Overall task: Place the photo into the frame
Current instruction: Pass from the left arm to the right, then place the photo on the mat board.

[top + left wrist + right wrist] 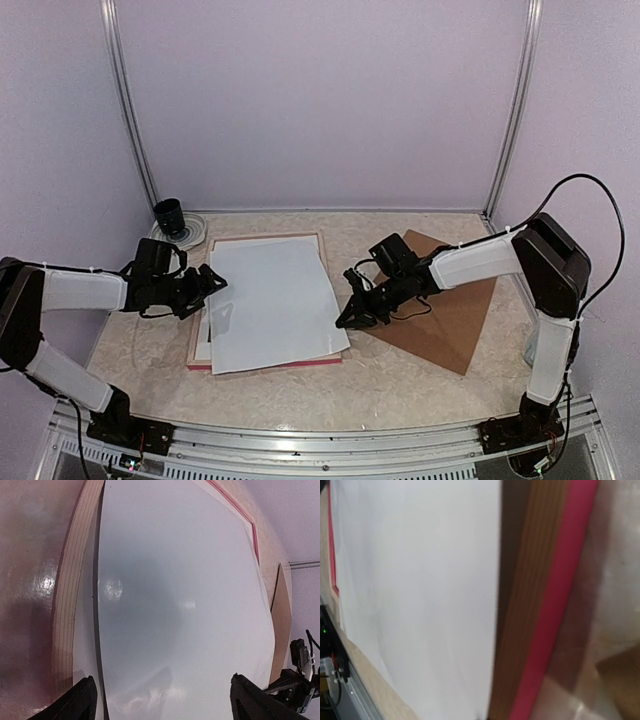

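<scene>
left gripper (207, 284): i see jaws apart, at the photo (270, 300)'s left edge
right gripper (350, 316): clenched, empty, beside the frame (300, 361)

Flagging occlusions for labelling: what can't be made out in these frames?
White rectangular paper sheet: every view shows only a blank face; any print would be underneath.
Thin pink-red picture frame: its inside is covered by the sheet, all views.
Right gripper: fingers outside right wrist view; small, dark in top view.

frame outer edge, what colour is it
The frame edge is bright pink-red; best seen in the right wrist view.
</scene>
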Robot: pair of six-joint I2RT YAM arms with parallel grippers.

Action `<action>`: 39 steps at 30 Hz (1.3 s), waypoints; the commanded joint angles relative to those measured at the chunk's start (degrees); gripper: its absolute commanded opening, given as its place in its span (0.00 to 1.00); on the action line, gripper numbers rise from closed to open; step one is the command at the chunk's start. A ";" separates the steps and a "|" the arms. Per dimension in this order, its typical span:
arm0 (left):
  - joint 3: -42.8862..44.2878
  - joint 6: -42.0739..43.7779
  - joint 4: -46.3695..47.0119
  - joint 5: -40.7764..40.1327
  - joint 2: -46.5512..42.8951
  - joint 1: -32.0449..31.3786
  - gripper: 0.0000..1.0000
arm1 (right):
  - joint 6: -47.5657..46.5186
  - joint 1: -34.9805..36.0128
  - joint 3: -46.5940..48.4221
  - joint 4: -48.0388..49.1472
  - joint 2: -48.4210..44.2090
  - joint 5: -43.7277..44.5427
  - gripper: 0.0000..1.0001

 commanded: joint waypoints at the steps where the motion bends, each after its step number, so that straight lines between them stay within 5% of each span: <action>1: 0.83 -0.75 -0.55 -3.30 -4.96 0.85 0.94 | 4.45 0.72 -1.76 3.27 -0.49 1.99 0.00; 34: -8.82 -2.91 5.85 -4.24 -8.72 3.30 0.99 | 8.89 2.63 3.61 5.10 1.22 0.92 0.01; 39: -9.43 -3.35 6.59 -3.85 -8.48 3.30 0.99 | 10.21 1.14 1.29 10.65 -0.01 -1.47 0.14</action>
